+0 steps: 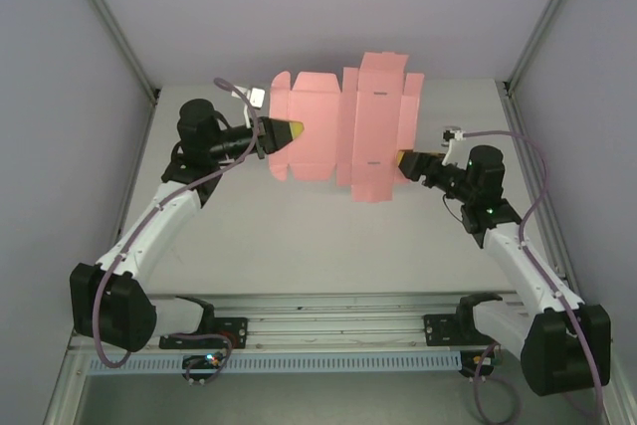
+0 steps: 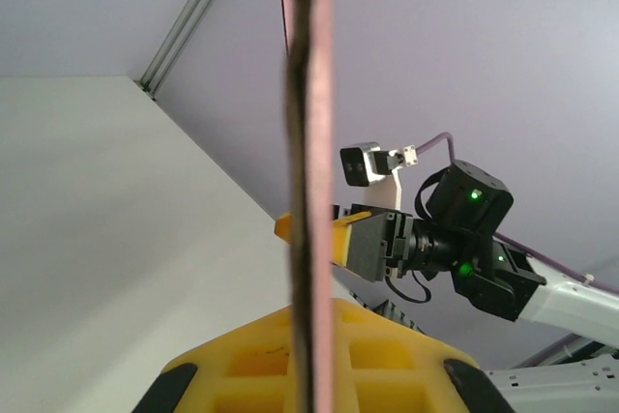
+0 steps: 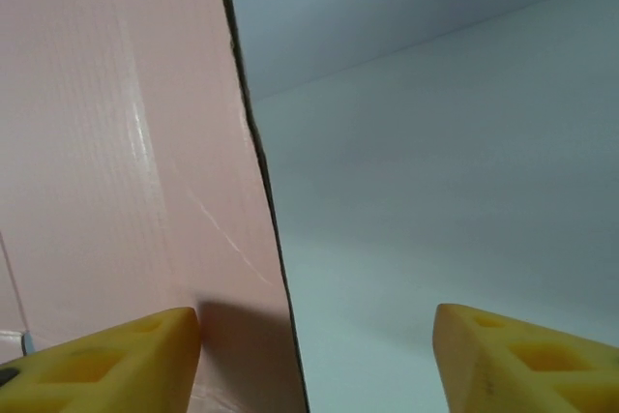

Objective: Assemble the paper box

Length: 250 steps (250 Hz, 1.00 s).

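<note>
The paper box point(image 1: 333, 121), a flat pink die-cut sheet, hung above the table point(image 1: 299, 236) toward twelve o'clock. The left gripper point(image 1: 287, 132) pinched its nine-o'clock edge; the right gripper point(image 1: 405, 158) straddled the three-o'clock edge, jaws spread. Likely light and floppy: grip near creases.

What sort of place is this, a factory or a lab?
Probably a small robotics test booth rather than a factory: a plain white table closed in by bare grey wall panels, two white-and-black robot arms mounted at its near edge, and one flat pink cardboard sheet between them.
</note>
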Each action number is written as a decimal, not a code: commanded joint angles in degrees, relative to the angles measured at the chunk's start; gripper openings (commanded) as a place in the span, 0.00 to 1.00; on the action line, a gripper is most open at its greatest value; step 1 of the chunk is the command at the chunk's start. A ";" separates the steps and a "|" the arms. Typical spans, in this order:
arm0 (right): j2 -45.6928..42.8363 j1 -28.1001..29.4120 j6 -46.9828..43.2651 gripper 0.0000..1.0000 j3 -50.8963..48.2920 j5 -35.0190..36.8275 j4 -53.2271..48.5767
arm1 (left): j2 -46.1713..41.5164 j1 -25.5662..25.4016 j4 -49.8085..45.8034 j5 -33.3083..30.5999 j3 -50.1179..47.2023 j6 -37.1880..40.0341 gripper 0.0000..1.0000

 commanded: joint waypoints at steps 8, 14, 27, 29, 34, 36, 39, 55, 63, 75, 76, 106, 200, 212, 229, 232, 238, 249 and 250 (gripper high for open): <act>1.77 -0.54 2.80 0.51 1.92 -6.75 7.27 | 0.31 0.69 2.22 2.11 1.48 -0.74 0.00; 1.90 -0.52 3.14 0.50 1.81 -7.24 8.28 | 0.30 0.74 2.19 2.26 1.48 -0.62 0.00; 2.15 -0.61 3.71 0.50 1.68 -7.97 9.96 | 0.25 0.80 2.12 2.22 1.39 -0.59 0.00; 2.19 -0.62 3.70 0.50 1.68 -8.00 10.09 | 0.27 0.85 2.11 2.27 1.39 -0.53 0.00; 2.26 -0.69 3.76 0.49 1.75 -8.11 10.22 | 0.19 0.86 2.10 2.27 1.38 -0.51 0.00; 2.27 -0.69 3.75 0.49 1.80 -8.23 10.22 | 0.21 0.84 2.11 2.28 1.32 -0.44 0.00; 2.32 -0.71 3.72 0.48 1.91 -8.21 10.29 | 0.22 0.86 2.16 2.19 1.26 -0.42 0.00; 2.66 -0.72 3.61 0.42 2.50 -8.53 9.82 | 0.27 0.94 2.18 2.11 1.32 -0.48 0.00; 2.81 -0.78 3.51 0.39 2.60 -8.87 10.21 | 0.33 0.93 2.26 2.09 1.13 -0.37 0.00; 2.94 -0.80 3.71 0.37 2.73 -9.09 10.73 | 0.31 1.04 2.37 2.11 1.04 -0.48 0.00; 2.94 -0.72 3.70 0.37 2.73 -9.09 10.69 | 0.29 1.00 2.42 2.06 1.00 -0.48 0.00; 2.94 -0.89 3.18 0.27 3.21 -9.91 11.15 | 0.58 1.24 2.38 2.15 0.86 -0.39 0.00; 2.22 -0.84 -0.55 0.00 4.45 -12.65 9.25 | 0.88 2.97 0.28 0.26 -0.63 -0.26 0.02; 1.70 -0.79 -3.21 0.00 5.31 -11.93 5.30 | 0.54 3.41 -3.11 -1.71 -0.73 1.71 0.32; 0.92 -0.80 -6.58 0.00 6.90 -9.90 -1.41 | -0.46 3.72 -10.82 -7.30 -0.85 7.04 0.47; 0.80 -0.74 -7.41 0.00 7.16 -9.88 -2.41 | -0.69 3.81 -12.24 -8.64 -0.89 8.18 0.53; 0.63 -0.72 -8.96 0.00 7.43 -9.88 -4.24 | -1.10 3.74 -15.39 -11.93 -0.92 10.06 0.68; 0.39 -0.60 -11.40 0.00 7.77 -9.92 -7.37 | -1.82 3.88 -20.43 -17.25 -1.23 12.66 0.98; 0.35 -0.62 -11.64 0.00 7.84 -9.98 -7.63 | -1.83 3.83 -20.76 -17.37 -1.24 12.90 0.99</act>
